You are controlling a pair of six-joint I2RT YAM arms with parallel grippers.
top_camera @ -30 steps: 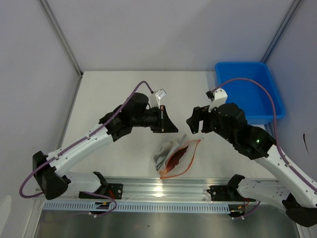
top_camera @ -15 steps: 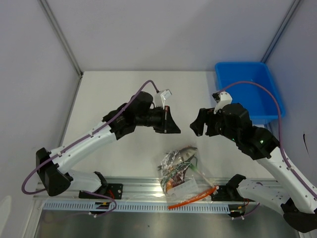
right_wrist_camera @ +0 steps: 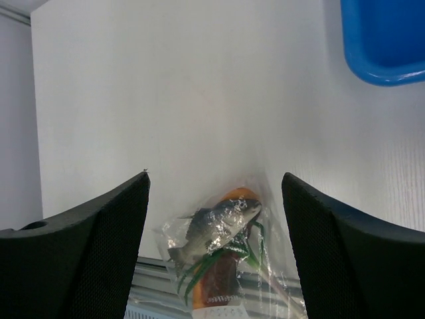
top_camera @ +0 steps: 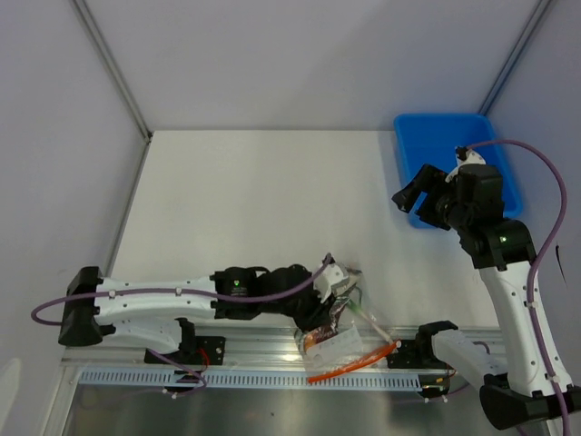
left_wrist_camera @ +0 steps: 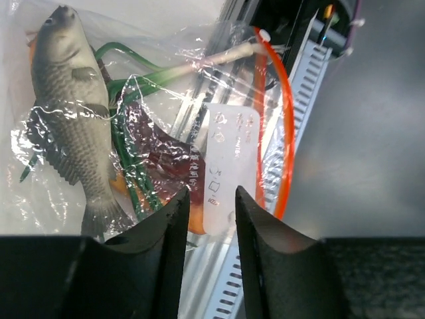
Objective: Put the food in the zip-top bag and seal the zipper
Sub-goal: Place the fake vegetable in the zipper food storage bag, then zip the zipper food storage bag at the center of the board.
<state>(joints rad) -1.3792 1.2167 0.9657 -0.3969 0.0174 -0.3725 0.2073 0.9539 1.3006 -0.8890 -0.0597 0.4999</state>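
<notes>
The zip-top bag (top_camera: 338, 332) lies at the table's near edge, partly over the metal rail, its orange-red zipper (top_camera: 350, 366) curving off the front. Inside it, the food shows through the plastic: a grey fish (left_wrist_camera: 70, 100), green leaf strips (left_wrist_camera: 126, 156) and an orange bun with a dark red stripe (left_wrist_camera: 166, 163). My left gripper (top_camera: 334, 289) is above the bag; in the left wrist view its jaws (left_wrist_camera: 211, 199) stand slightly apart, with the bag's white label (left_wrist_camera: 232, 156) seen through the gap. My right gripper (top_camera: 410, 198) hangs wide open and empty, well above and to the right of the bag (right_wrist_camera: 265, 279).
A blue plastic tray (top_camera: 440, 117) sits at the back right, just behind the right gripper. An aluminium rail (top_camera: 254, 343) and a slotted cable duct (top_camera: 136, 377) run along the near edge under the bag. Grey walls close in the table.
The bag went from just inside the table's near edge to partly over the rail. The left arm swung down towards it and its jaws parted. The right arm pulled back towards the blue tray.
</notes>
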